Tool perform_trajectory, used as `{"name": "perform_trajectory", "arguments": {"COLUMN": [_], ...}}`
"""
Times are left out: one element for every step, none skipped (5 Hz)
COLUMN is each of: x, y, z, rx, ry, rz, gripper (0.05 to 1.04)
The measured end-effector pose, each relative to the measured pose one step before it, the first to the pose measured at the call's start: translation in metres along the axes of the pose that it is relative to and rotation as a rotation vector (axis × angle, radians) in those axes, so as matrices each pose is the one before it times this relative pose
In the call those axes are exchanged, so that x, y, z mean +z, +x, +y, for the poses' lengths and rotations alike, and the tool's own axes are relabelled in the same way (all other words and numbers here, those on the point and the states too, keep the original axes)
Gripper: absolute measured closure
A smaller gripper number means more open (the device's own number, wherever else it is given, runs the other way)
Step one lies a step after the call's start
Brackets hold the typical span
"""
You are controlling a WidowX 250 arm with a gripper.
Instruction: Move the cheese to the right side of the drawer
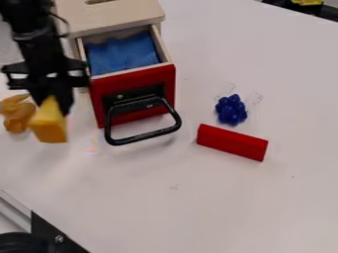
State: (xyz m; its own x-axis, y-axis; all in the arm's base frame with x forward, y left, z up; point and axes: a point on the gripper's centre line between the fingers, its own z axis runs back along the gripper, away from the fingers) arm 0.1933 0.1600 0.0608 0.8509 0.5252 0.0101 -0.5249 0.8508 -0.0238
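The tool (58,100) hangs over the left part of the worktop (172,207) in the camera view, pinching the yellow cheese (49,126) at its lower end. The black arm (29,24) comes in from the upper left corner and points downward, blurred along its length. The cheese is a tapered block, narrower at the top where the tool has it and broader at the bottom, and it sits to the left of the open drawer (135,81), apart from the red front. Just beside the cheese, on its left, lies a lumpy orange-brown toy (18,114), partly overlapped in view by the tool; whether the two touch, I cannot tell. The drawer is pulled out of a pale wooden cabinet (115,19) at the top of the view, and a blue cloth (122,53) lies inside it. A black loop handle (144,135) juts from the drawer's red front toward the lower part of the view. To the right of the drawer, well apart from it, sits a dark blue cluster of rounded beads (231,109), with small clear pieces (255,98) near it. Below that cluster, near it, a red block (232,143) lies on its long side at a slant, its right end lower in the view than its left. A black and yellow object (308,4) is cut off at the upper right edge.
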Motion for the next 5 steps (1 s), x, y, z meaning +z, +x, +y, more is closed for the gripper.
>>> {"name": "perform_trajectory", "arguments": {"x": [-0.01168,-0.01222,-0.01171,-0.01525,-0.00458], "y": [0.01385,0.00146,-0.00347,-0.00745,0.00378], "z": [0.02093,0.01364,0.00163,-0.00430,-0.00066], "rx": [0.0490,0.0184,-0.0103,-0.0084,0.0201], "ry": [0.0120,0.0197,0.0123,0.0199,0.0086], "rz": [0.0134,0.0268,0.0161,0.0237,0.0035], "gripper": [0.838,0.846,0.846,0.849,0.814]}}
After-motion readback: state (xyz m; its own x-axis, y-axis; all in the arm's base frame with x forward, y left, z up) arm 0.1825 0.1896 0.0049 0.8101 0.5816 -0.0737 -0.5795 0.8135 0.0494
